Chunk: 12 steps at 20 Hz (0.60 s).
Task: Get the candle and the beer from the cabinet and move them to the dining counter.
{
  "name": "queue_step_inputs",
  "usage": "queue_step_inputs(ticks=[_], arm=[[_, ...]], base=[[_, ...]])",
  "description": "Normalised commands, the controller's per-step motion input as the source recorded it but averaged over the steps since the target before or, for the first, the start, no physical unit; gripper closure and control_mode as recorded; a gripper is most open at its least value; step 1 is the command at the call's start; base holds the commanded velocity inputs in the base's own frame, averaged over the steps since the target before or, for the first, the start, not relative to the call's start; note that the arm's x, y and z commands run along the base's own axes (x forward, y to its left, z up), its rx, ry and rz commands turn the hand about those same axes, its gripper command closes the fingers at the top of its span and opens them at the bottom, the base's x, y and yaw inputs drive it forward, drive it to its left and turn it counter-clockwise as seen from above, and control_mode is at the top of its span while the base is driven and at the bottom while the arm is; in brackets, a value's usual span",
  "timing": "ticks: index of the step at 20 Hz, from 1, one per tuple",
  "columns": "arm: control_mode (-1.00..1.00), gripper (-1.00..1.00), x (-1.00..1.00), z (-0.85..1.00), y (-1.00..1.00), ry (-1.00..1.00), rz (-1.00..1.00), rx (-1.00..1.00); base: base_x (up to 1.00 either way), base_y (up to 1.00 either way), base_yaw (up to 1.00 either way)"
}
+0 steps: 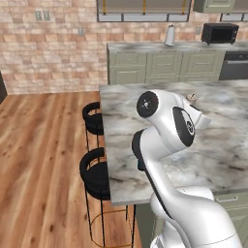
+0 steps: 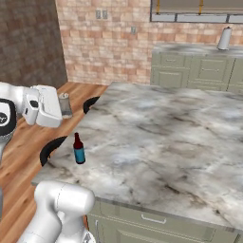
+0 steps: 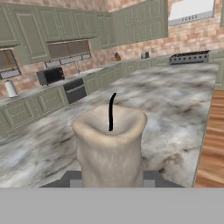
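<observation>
Left base view
Arm: my white arm point(image 1: 167, 131) rises from the lower right and hides much of the near counter edge.
Counter: dining counter point(image 1: 227, 140), grey-white marbled slab; two round black stools point(image 1: 94, 172) stand along its left side.
Candle: its top point(image 1: 192, 97) peeps out just beyond my wrist, above the counter.

Right base view
Beer: dark bottle with blue label point(image 2: 79, 148), upright on the dining counter point(image 2: 161, 137), near the left front corner.
Candle: pale stub point(image 2: 65, 105) held at the end of my hand, level with the counter's left edge, well apart from the beer; whether it rests on anything I cannot tell.
Jaws: my jaws point(image 2: 62, 108) are closed around the candle.

Hand view
Candle: fills the centre point(image 3: 110, 146), black wick upright, pressed between my two dark finger tips point(image 3: 72, 180).
Background: marbled counter point(image 3: 175, 96) beyond it, wood floor point(image 3: 212, 144) to the right, sage-green cabinet point(image 3: 135, 24) doors on the far wall.
</observation>
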Motion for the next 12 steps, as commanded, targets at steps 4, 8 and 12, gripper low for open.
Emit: queue_step_inputs(ticks=[4, 8, 12], arm=[[1.00, 1.00, 0.00, 0.00, 0.00, 0.00, 0.00, 0.00], [1.00, 1.00, 0.00, 0.00, 0.00, 0.00, 0.00, 0.00], [-1.00, 1.00, 0.00, 0.00, 0.00, 0.00, 0.00, 0.00]], base=[[0.00, 0.00, 0.00], [0.00, 0.00, 0.00], [0.00, 0.00, 0.00]])
